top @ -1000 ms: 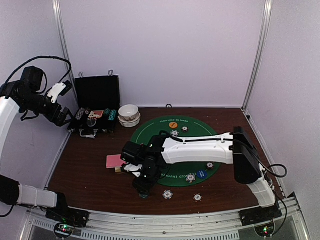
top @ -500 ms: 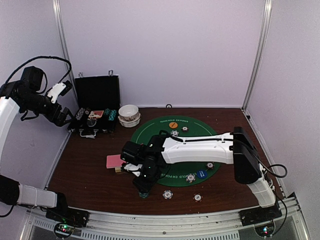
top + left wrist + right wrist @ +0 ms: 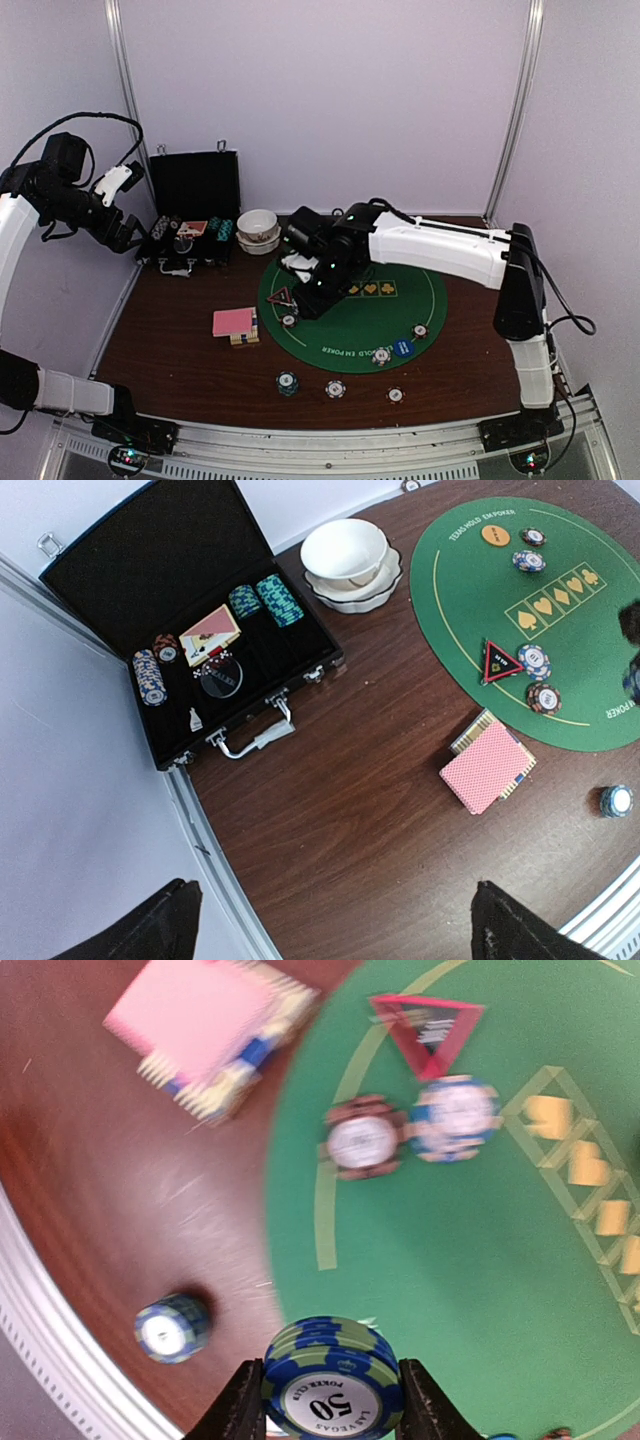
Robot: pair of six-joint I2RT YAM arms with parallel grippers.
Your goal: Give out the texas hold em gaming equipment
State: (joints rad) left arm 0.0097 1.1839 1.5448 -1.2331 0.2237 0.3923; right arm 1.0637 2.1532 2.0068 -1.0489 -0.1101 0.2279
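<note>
Chips sit in a row near the front edge of the desk. Pink cards lie just left of the green mat. Over the mat our right hand squeezes a blue chip stack. We should go down slow, set it flat, then let go. Far back, our left hand hangs wide open.

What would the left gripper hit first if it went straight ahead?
Probably bare table, between the black case and the pink-backed cards. The left gripper is open and high up, so depth is unclear.
</note>
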